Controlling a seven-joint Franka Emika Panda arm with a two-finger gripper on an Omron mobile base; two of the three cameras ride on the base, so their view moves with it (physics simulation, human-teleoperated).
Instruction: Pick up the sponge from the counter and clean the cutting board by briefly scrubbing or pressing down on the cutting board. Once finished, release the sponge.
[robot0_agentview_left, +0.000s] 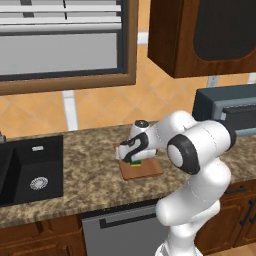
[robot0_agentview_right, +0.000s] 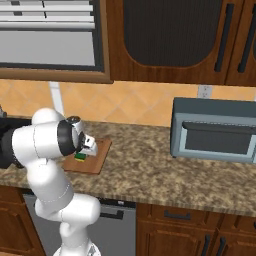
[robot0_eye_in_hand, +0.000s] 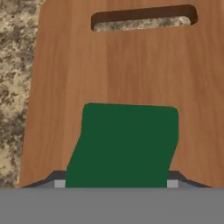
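Note:
The reddish-brown cutting board (robot0_agentview_left: 146, 171) (robot0_agentview_right: 96, 161) (robot0_eye_in_hand: 122, 65) lies on the speckled counter (robot0_agentview_left: 90, 165) (robot0_agentview_right: 150, 170) (robot0_eye_in_hand: 15, 87). Its slot handle (robot0_eye_in_hand: 142, 19) is at the far end in the hand view. My gripper (robot0_agentview_left: 132, 157) (robot0_agentview_right: 83, 153) (robot0_eye_in_hand: 116, 181) points down over the board and is shut on the sponge (robot0_agentview_left: 135, 162) (robot0_agentview_right: 80, 157) (robot0_eye_in_hand: 129, 144). The sponge's dark green top shows in the hand view, with a dark fingertip (robot0_eye_in_hand: 56, 177) at each lower side. Its yellow layer sits low against the board's surface.
A black sink basin (robot0_agentview_left: 30, 170) is set into the counter left of the board. A grey microwave (robot0_agentview_left: 227, 107) (robot0_agentview_right: 215, 131) stands on the counter to the right. Dark wooden wall cabinets (robot0_agentview_right: 175, 35) hang above, and a window (robot0_agentview_left: 60, 40) sits over the sink.

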